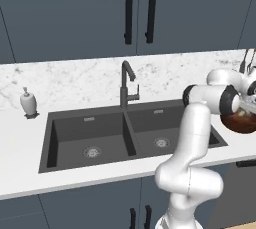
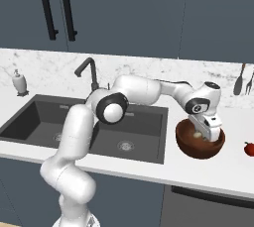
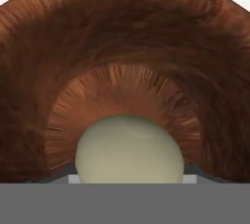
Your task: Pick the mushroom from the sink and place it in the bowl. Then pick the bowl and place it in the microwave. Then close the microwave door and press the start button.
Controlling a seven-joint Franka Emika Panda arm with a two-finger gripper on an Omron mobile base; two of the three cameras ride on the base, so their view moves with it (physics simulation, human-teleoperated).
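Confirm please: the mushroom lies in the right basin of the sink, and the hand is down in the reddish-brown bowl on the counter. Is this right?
Not quite. The mushroom is not in the sink; it is inside the bowl, right under the hand, as the hand view shows. The rest holds: the gripper reaches down into the bowl on the counter.

The pale mushroom (image 3: 129, 149) sits in front of me, low inside the reddish-brown bowl (image 2: 191, 147). The bowl stands upright on the counter, just right of the dark sink (image 2: 149, 139).
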